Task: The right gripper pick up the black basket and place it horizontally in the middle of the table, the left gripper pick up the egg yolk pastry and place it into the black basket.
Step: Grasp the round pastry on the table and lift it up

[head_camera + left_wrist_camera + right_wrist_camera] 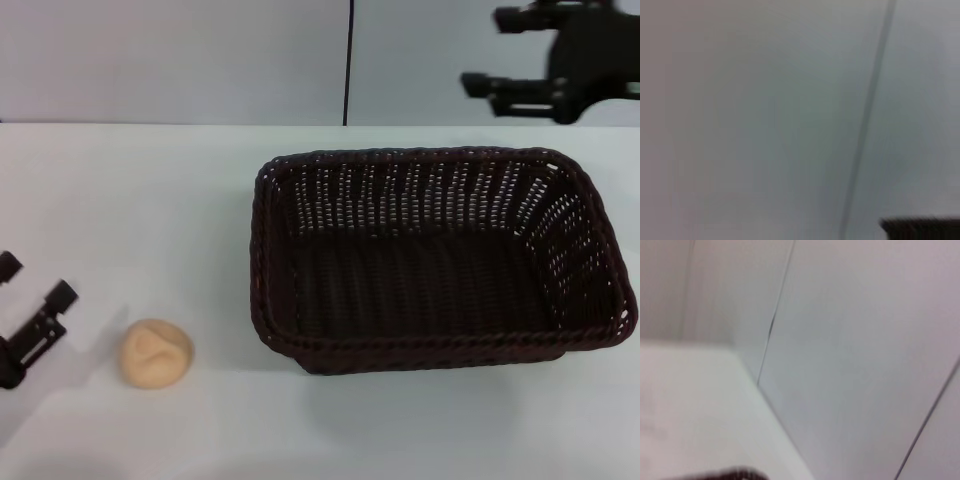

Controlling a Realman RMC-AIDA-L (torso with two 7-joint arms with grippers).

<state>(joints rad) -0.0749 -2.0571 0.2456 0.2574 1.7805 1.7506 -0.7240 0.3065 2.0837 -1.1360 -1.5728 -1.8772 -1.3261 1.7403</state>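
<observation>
Just beside the left tool, whose fingers are spread open, the egg yolk pastry is seen on the counter. Below the raised, open right tool, the black basket lies set down horizontally. Basket placement is judged complete; next, closing on the pastry is called for.

Bare worktop lies open between the left pincer and the pastry. The basket has nothing over its mouth; only its raised rim stands between pastry and hollow.
</observation>
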